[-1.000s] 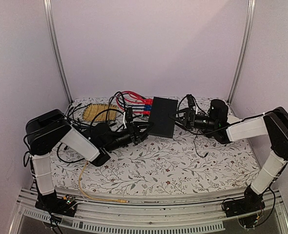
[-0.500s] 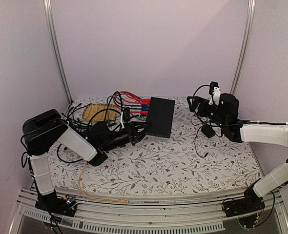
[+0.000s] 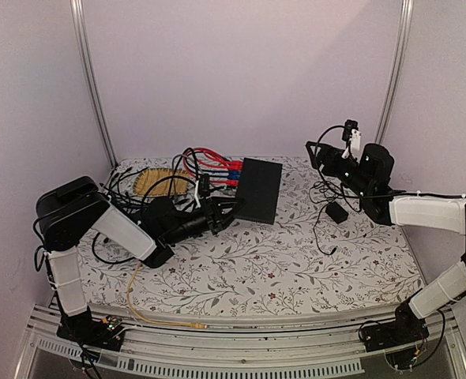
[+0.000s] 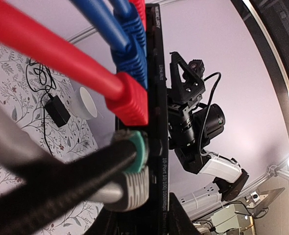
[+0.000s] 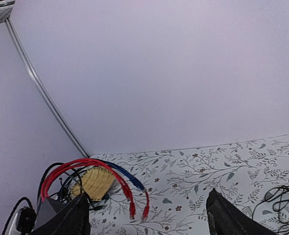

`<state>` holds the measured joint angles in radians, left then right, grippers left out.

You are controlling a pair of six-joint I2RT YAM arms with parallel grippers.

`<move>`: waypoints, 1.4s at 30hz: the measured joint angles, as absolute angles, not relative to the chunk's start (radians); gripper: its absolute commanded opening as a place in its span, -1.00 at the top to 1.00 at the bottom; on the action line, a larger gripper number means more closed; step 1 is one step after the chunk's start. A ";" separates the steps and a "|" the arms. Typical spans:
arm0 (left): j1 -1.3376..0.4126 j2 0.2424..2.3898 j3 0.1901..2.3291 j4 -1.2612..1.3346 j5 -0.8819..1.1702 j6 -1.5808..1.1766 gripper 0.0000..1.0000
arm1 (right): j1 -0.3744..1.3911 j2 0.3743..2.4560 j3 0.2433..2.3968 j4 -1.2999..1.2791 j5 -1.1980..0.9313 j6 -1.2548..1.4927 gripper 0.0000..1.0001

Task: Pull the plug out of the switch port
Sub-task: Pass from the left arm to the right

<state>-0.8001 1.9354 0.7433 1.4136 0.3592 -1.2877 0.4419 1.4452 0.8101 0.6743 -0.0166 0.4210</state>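
Note:
The flat black switch (image 3: pixel 261 189) is held in the air over the middle of the table, red and blue cables (image 3: pixel 213 163) running into its left edge. In the left wrist view a plug with a grey ribbed boot and a teal band (image 4: pixel 134 171) sits against the switch port (image 4: pixel 153 147), just below a red plug (image 4: pixel 130 100). My left gripper (image 3: pixel 227 212) is at that edge, shut on the switch. My right gripper (image 3: pixel 316 150) hangs in the air right of the switch, open and holding nothing; its fingers (image 5: pixel 76 218) frame cloth and red cable ends.
A yellow woven mat (image 3: pixel 158 180) and tangled black cables lie at the back left. A small black power adapter (image 3: pixel 336 212) with its thin cord lies right of the switch. A yellow cable (image 3: pixel 138 304) runs down to the front rail. Walls close in on both sides.
My right arm has let go of the switch's right side and lifted up and to the right. The left gripper has stayed on the switch.

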 measured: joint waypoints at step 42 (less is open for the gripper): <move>-0.745 1.936 0.897 1.289 0.738 -1.346 1.00 | 0.451 1.657 0.979 0.661 -0.883 0.880 -0.09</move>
<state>-0.7448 1.9358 0.8974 1.2892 0.7380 -1.3464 0.4511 1.6569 0.9787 0.6613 -0.8829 0.8803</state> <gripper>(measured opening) 0.260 0.566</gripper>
